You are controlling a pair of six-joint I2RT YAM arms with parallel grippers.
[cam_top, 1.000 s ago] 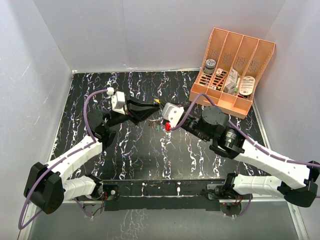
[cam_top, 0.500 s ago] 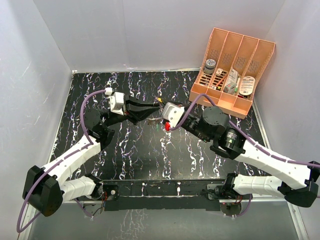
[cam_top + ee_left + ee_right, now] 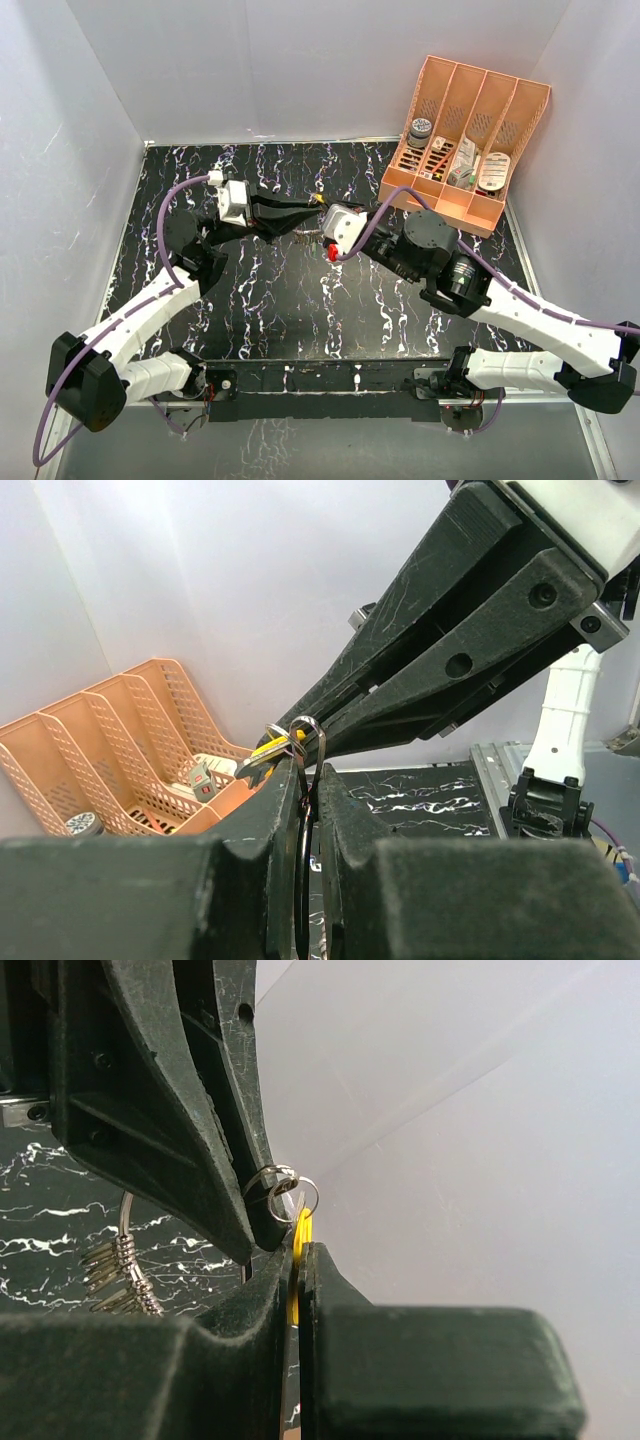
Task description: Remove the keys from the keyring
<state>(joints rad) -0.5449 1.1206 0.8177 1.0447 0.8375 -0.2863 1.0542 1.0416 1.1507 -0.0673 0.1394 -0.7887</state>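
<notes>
Both grippers meet above the middle of the black marbled table. My left gripper (image 3: 306, 212) (image 3: 308, 772) is shut on the thin silver keyring (image 3: 320, 744), which stands edge-on between its pads. My right gripper (image 3: 320, 212) (image 3: 298, 1248) is shut on the yellow-orange key (image 3: 299, 1235), and its black fingers (image 3: 420, 670) reach in from the upper right in the left wrist view. That yellow key (image 3: 268, 750) (image 3: 318, 199) hangs from small silver loops (image 3: 281, 1190) right at the left gripper's tip. No green key shows.
An orange divided basket (image 3: 465, 130) (image 3: 110, 740) with small items stands at the back right. A bunch of metal pieces on a ring (image 3: 118, 1272) hangs below the left fingers. White walls enclose the table (image 3: 300, 300) on three sides.
The left gripper has drifted slightly upward. Both grips look unchanged.
</notes>
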